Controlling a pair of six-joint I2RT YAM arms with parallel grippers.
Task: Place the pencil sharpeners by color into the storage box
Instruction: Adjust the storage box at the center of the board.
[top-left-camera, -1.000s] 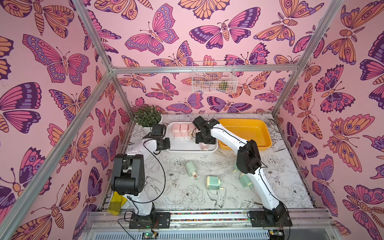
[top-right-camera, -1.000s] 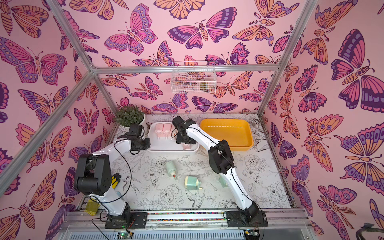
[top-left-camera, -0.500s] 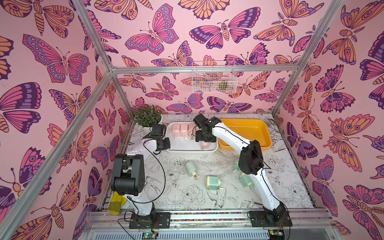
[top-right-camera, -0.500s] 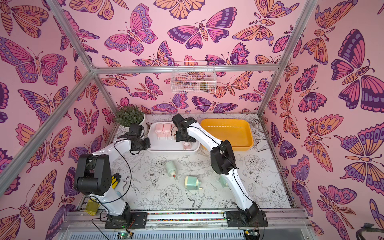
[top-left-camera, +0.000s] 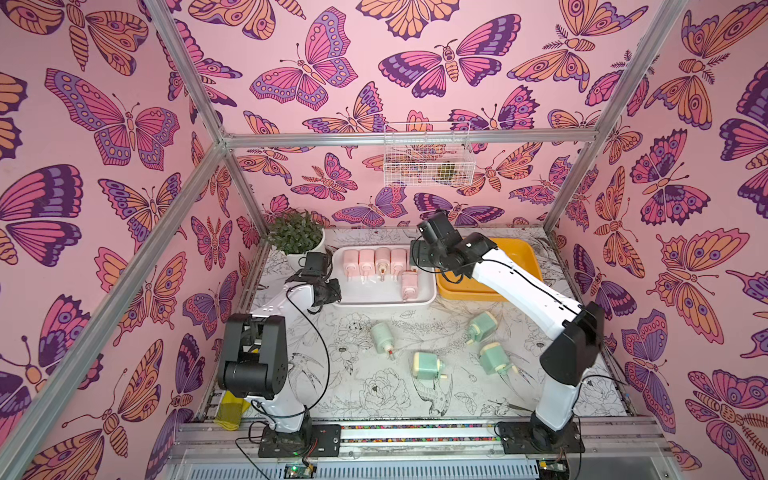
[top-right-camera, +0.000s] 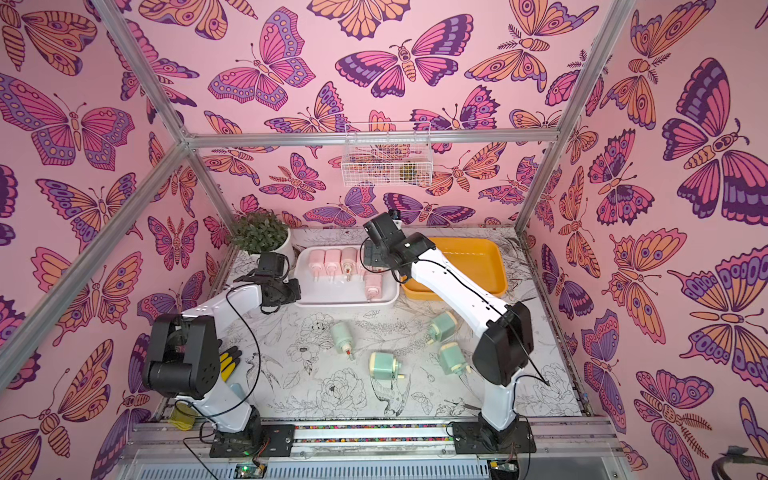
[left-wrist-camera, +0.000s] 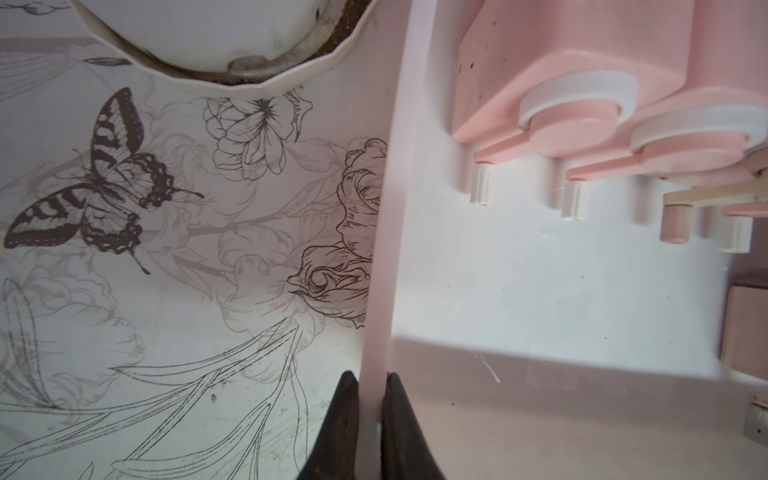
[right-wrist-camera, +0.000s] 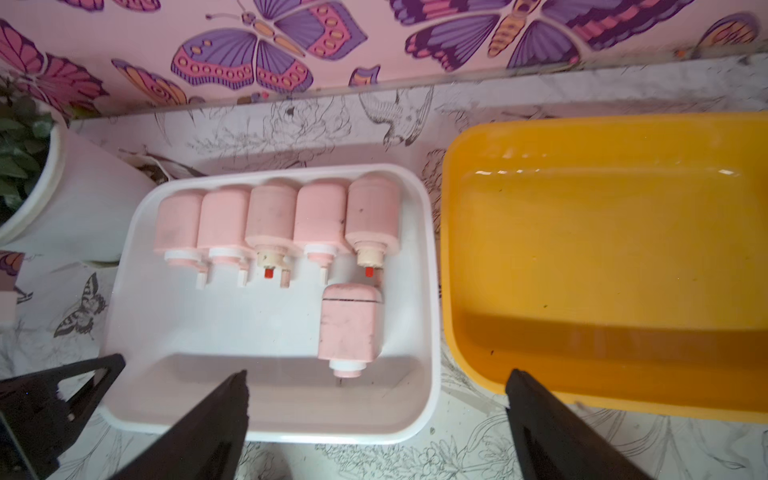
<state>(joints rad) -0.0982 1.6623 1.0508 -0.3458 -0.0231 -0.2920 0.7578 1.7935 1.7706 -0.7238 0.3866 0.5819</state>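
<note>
Pinching the left rim of the white tray (top-left-camera: 365, 293) between narrowly closed fingers, the left hand (left-wrist-camera: 370, 388) sits left of centre in both top views, just in front of the potted plant (top-left-camera: 296, 235). Inside the tray lie 6 pink sharpeners (right-wrist-camera: 272, 216): 5 side by side in a row along its far wall with their handles pointing to the near side, and 1 alone nearer the front, toward the right end. The right hand (right-wrist-camera: 378, 374) hovers above the tray's right end, its fingers spread wide with nothing between them. Just right of the white tray sits the orange tray (top-left-camera: 521, 251). Lower in the frame, 4 green sharpeners (top-left-camera: 381, 337) lie loose on the tabletop (top-left-camera: 357, 399), well apart from both trays: 1 left of centre, 1 at centre nearer the front edge, and 2 close together further right, beside the right arm.
</note>
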